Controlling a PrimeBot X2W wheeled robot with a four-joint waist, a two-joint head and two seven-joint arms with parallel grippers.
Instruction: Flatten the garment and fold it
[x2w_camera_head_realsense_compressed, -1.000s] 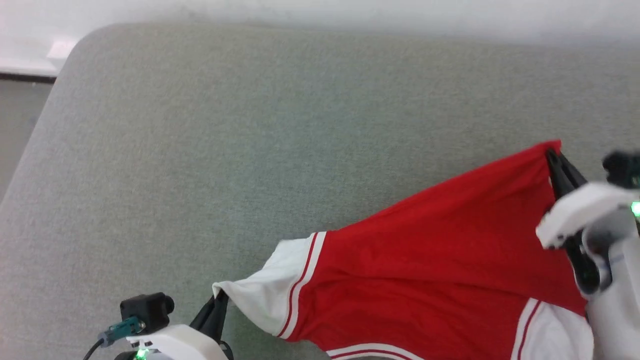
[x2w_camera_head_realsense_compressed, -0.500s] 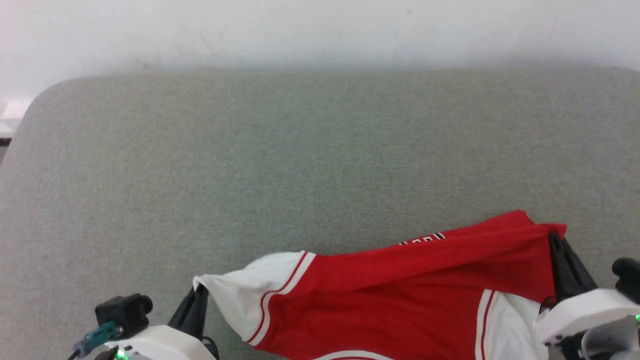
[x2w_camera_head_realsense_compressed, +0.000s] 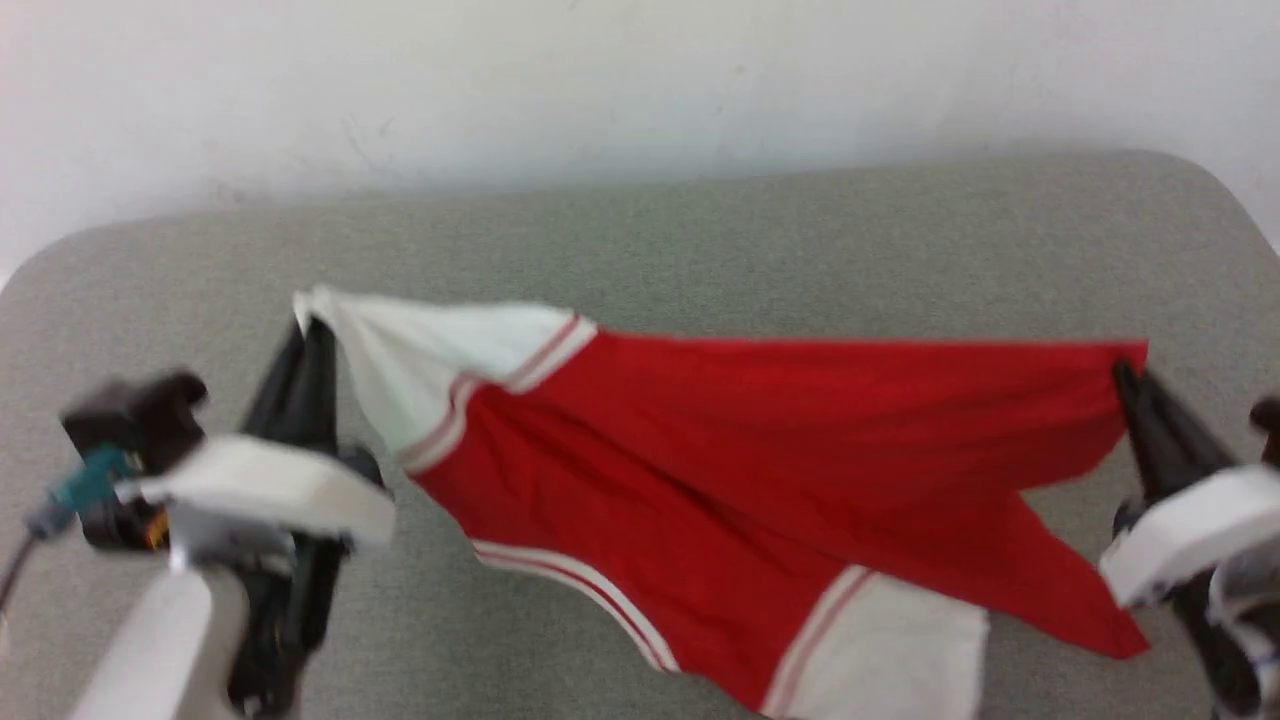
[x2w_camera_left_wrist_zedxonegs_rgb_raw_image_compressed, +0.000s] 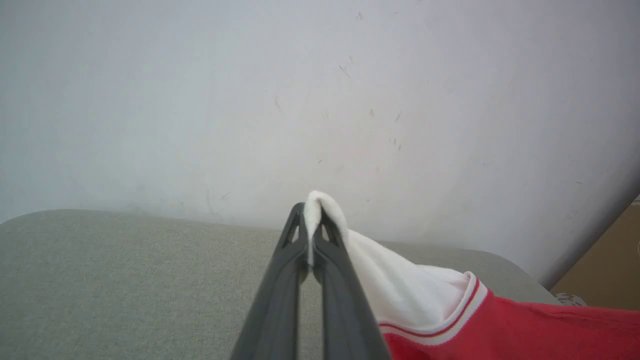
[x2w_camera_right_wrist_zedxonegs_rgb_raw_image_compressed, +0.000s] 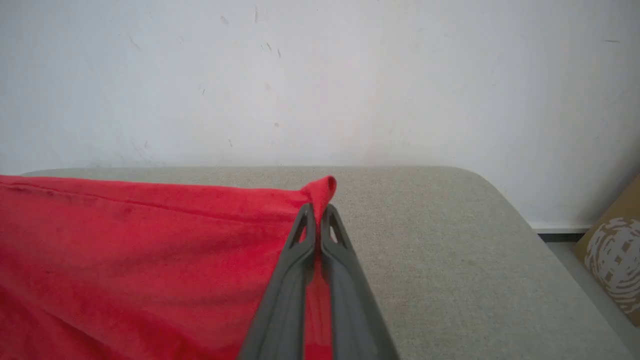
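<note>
The garment (x2w_camera_head_realsense_compressed: 760, 450), a red jersey with white sleeves and striped trim, hangs stretched in the air between both grippers above the grey cushion (x2w_camera_head_realsense_compressed: 700, 230). My left gripper (x2w_camera_head_realsense_compressed: 312, 335) is shut on the tip of one white sleeve (x2w_camera_left_wrist_zedxonegs_rgb_raw_image_compressed: 320, 210). My right gripper (x2w_camera_head_realsense_compressed: 1125, 375) is shut on a red corner of the hem (x2w_camera_right_wrist_zedxonegs_rgb_raw_image_compressed: 320, 192). The top edge runs taut from one grip to the other; the rest sags, with the other white sleeve (x2w_camera_head_realsense_compressed: 880, 650) dangling low. Any lettering is hidden.
A white wall (x2w_camera_head_realsense_compressed: 640, 90) rises right behind the cushion. The cushion's rounded right corner (x2w_camera_right_wrist_zedxonegs_rgb_raw_image_compressed: 500, 200) drops to the floor, where a brown cardboard box (x2w_camera_right_wrist_zedxonegs_rgb_raw_image_compressed: 615, 255) stands. Open grey surface lies beyond and under the garment.
Both grippers have risen and spread, lifting the garment off the cushion until its top edge is taut. The head camera has tilted up, showing more wall.
</note>
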